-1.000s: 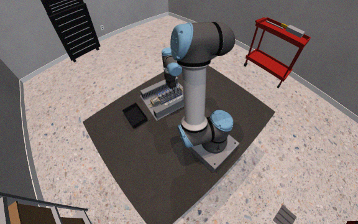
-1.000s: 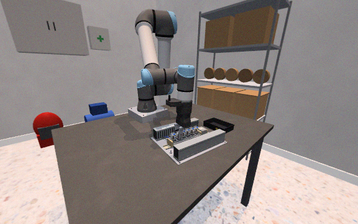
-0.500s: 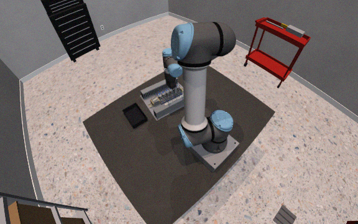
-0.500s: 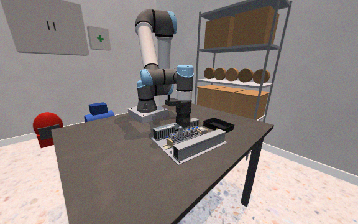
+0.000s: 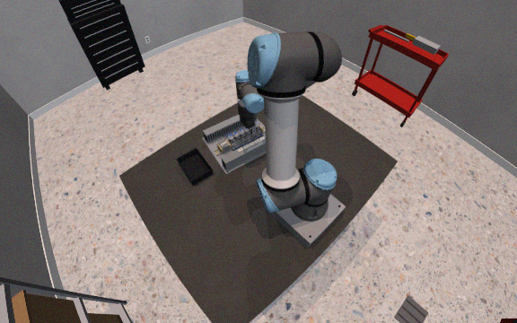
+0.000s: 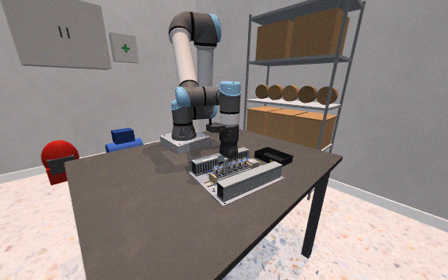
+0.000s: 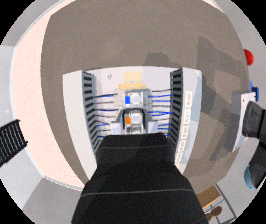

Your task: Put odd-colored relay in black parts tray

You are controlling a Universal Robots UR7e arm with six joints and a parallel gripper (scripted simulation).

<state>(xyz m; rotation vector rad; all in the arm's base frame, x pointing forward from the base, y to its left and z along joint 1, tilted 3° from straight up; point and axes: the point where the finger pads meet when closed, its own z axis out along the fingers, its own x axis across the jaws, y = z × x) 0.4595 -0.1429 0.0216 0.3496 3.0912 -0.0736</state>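
Grey walls enclose a speckled floor, with a red cart point(image 5: 393, 45), a black cabinet point(image 5: 106, 42) and a shelf unit point(image 6: 299, 61) of boxes standing around.

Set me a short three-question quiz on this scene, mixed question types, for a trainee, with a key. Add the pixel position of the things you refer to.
1. Multiple choice: what color is the button of the relay point(image 7: 134, 121) held in the gripper point(image 5: 249, 127) point(image 6: 227, 158) point(image 7: 133, 115)?
A) green
B) orange
C) yellow

2. True or false: the black parts tray point(image 5: 194, 166) point(image 6: 274, 156) stands on top of the relay panel point(image 5: 210, 146) point(image 6: 224, 201) point(image 7: 104, 80).

3. Fill in the blank: in the wrist view, the relay just beyond the held one has a ___ button point(image 7: 127, 100).

Key: 1 B; 2 false; 3 blue
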